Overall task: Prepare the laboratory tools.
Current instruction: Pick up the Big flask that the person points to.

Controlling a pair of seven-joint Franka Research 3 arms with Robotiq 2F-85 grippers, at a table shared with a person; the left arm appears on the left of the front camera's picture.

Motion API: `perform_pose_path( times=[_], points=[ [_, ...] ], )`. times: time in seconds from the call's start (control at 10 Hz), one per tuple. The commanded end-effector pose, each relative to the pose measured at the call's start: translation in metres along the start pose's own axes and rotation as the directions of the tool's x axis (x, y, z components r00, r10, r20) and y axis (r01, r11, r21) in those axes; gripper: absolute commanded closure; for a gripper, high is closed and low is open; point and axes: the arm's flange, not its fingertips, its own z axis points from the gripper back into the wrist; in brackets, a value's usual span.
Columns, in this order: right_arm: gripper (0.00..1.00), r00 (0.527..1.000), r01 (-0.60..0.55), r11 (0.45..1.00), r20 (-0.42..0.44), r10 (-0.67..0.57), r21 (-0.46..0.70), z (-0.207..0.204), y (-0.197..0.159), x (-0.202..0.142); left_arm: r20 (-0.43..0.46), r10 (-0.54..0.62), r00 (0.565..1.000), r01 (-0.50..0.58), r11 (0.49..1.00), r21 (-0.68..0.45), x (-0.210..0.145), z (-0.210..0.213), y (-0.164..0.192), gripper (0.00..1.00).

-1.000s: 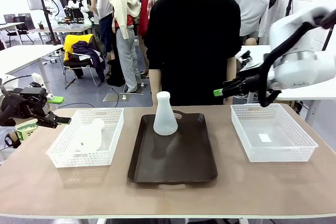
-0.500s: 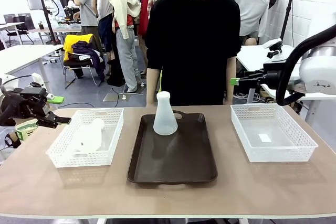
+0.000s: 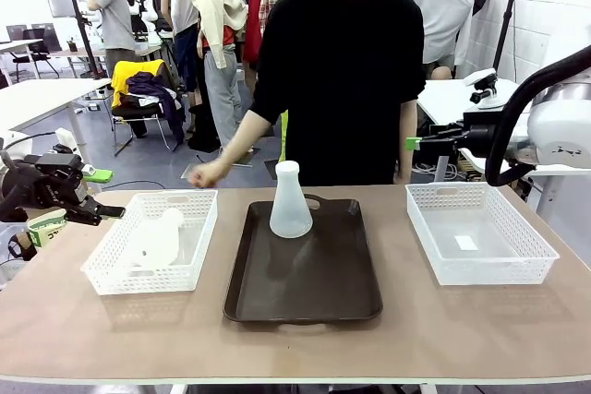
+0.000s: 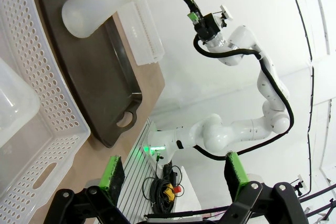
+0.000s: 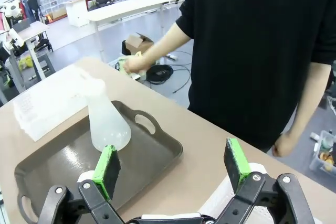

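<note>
One translucent frosted-white conical flask [image 3: 290, 202] stood upright at the far end of a dark brown plastic tray [image 3: 305, 292] in the middle of the tabletop [image 3: 443, 329]. A second flask [image 3: 155, 239] of the same kind lay on its side inside the white mesh basket [image 3: 138, 281] to the robot's left of the tray, its neck pointing toward the far side. Another white mesh basket [image 3: 462, 274] sat on the tray's other side. The left gripper [image 4: 173, 174] hung off the tabletop's left edge, just beside the basket with the lying flask, its green pads wide apart and gripping nothing. The right gripper [image 5: 171, 165] hovered above the far right of the tabletop, jaws likewise spread, clear of everything. A person in a black top stood at the far side, one closed hand [image 3: 207, 173] raised above the far edge near the left basket.
</note>
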Motion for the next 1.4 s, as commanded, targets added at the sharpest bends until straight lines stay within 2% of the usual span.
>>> perform_pose_path(
  times=[0.0,1.0,1.2,1.3],
  points=[
    [0.00,1.000,0.004,1.000,-0.017,-0.004,-0.009,0.001,0.001,0.003,0.001,-0.006,1.000,0.006,1.000,0.000,0.000,0.001,-0.002,0.00],
    [0.00,1.000,0.004,1.000,-0.017,-0.004,-0.009,0.001,0.001,0.003,0.000,0.000,1.000,0.000,1.000,0.000,0.000,0.000,0.000,0.00],
    [0.00,1.000,0.004,1.000,-0.017,-0.004,-0.009,0.001,0.001,0.003,-0.057,-0.093,0.994,0.105,0.966,0.238,0.013,-0.001,-0.018,0.00],
    [0.00,1.000,0.004,1.000,-0.017,-0.004,-0.009,0.001,0.001,0.003,-0.085,-0.160,0.983,0.180,0.921,0.347,0.025,-0.001,-0.030,0.00]
  ],
)
